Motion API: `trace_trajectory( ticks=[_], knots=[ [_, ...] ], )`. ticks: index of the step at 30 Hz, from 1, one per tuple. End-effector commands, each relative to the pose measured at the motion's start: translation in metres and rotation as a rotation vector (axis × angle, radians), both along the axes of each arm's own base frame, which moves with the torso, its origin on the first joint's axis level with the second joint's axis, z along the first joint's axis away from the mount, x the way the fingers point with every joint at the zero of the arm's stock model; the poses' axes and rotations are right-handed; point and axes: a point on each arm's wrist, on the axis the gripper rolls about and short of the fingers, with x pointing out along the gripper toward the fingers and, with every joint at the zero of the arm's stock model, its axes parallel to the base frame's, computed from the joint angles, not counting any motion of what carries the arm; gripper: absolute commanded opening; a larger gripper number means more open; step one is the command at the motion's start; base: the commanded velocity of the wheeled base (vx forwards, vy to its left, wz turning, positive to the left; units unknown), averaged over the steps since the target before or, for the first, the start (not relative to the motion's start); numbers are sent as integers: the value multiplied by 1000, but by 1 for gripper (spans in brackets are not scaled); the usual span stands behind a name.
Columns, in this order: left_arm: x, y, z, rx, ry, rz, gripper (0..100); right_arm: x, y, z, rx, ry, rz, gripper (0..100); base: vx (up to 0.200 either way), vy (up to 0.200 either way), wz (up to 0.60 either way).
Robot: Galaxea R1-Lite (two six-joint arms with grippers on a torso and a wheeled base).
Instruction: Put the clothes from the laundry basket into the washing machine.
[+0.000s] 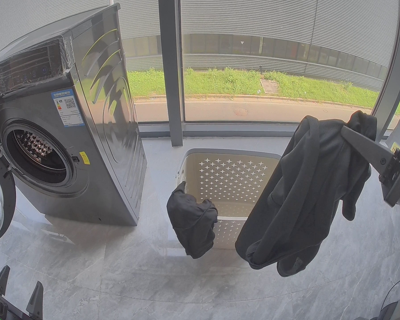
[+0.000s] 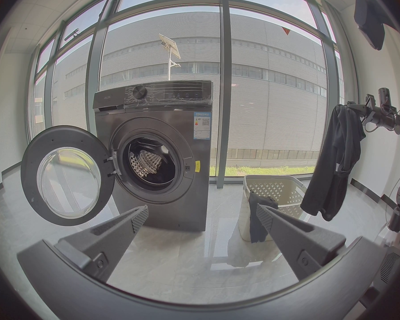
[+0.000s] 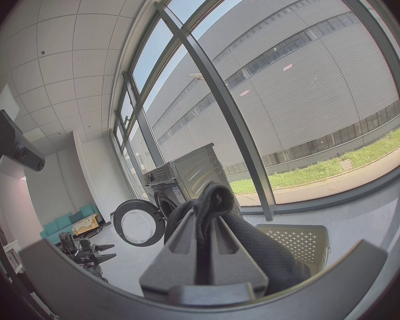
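Beside the basket [image 1: 229,174], pinches a black garment [image 1: 298,201] aloft in the right gripper [image 3: 207,219]; holds the left gripper [image 2: 201,209] spread, low before the open washer [image 1: 75,112].

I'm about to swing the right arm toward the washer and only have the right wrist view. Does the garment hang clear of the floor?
Observer: Yes. The dark garment hangs from the right gripper with its lower end above the floor, beside the laundry basket rather than in it.
Operator: Anything left at the basket?
Observer: A second dark cloth is draped over its near rim, hanging outside.
Operator: Can you see into the drum?
Observer: In the washing machine, the drum shows bare metal; its lowest part is too dark to judge.
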Motion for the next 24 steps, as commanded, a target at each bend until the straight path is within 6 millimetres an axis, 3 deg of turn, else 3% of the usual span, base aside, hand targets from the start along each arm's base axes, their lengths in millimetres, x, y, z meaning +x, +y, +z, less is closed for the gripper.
trace_trajectory(
  ticks=[1, 24],
  knots=[
    [0, 0, -5, 0, 0, 0, 100, 1, 0, -1, -2, 3, 0, 0, 0, 200, 0],
    [0, 0, -5, -3, 0, 0, 100, 2, 1, -1, -2, 3, 1, 0, 0, 200, 0]
  ],
)
